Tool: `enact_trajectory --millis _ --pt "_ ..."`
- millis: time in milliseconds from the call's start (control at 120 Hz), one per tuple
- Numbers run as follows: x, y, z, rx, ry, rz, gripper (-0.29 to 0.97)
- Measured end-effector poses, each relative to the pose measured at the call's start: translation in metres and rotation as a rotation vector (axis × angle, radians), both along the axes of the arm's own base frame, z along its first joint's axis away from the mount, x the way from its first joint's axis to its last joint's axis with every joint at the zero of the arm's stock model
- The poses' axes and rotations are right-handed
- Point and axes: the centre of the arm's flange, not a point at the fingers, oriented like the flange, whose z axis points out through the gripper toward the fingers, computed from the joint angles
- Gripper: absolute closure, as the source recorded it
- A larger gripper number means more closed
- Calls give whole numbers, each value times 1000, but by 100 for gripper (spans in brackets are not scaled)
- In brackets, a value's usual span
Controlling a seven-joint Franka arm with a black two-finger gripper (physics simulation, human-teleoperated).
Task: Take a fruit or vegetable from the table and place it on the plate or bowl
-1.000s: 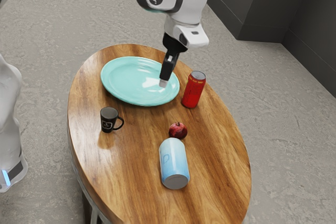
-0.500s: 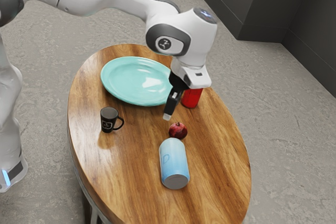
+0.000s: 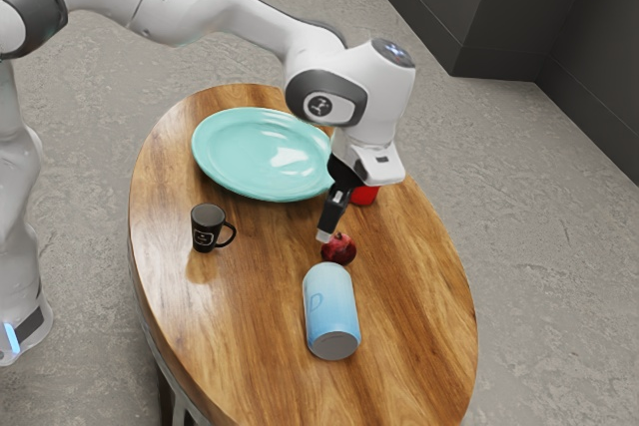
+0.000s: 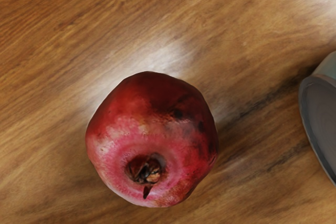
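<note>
Arm has swung off the round turquoise plate (image 3: pixel 250 152) to the small red pomegranate (image 3: pixel 339 248) on the oval wooden table (image 3: pixel 240 346). Black gripper (image 3: pixel 325 234) hangs just over it, holding nothing, opening unreadable. Judged firm, smooth-skinned and prone to roll: grip across its widest middle.

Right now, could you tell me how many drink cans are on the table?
2: a red metal can stands behind the gripper, partly hidden; a light blue metal can lies sideways beside the red pomegranate.
</note>
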Motion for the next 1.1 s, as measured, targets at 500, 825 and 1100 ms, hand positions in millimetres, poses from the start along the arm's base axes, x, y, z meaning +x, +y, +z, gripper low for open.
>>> enact_trajectory --millis 500,825,1100 --pt "8 -3 -48 1 35 -6 0" --pt "14 -6 -52 -15 0 5 0" --pt "16 -11 -56 -21 -13 6 0"
